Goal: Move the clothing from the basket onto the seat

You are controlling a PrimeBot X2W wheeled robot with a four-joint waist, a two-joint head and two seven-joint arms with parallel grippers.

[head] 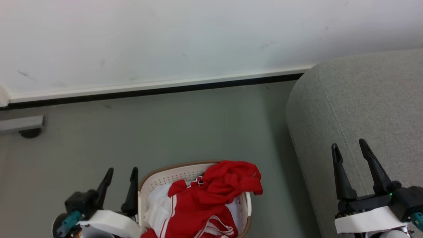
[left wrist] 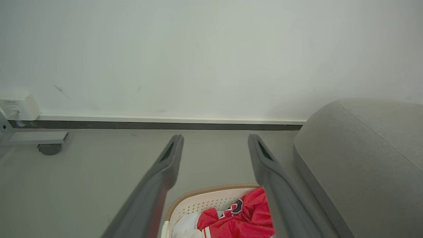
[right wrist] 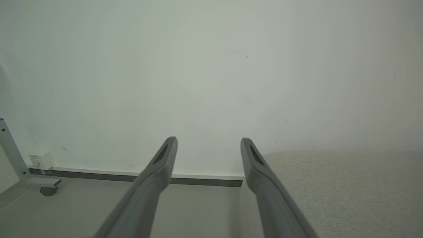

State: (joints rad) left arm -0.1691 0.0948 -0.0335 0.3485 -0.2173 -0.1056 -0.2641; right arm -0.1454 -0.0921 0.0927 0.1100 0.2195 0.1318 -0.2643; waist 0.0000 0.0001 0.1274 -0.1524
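1. Red fabric with white stripes, the clothing (head: 211, 198), lies heaped in the basket (head: 172, 174). One fold drapes over the rim on the side nearest the seat (head: 363, 105).
2. The basket stands on the grey floor (head: 165, 125), apart from the seat.
3. The left gripper (head: 122, 170) hangs just beside the basket's left side. Its fingers point away from the robot and are spread apart with nothing between them.
4. The right gripper (head: 348, 144) shows against the seat's upholstery, well apart from the basket. Its fingers lean slightly leftward, parted and empty.
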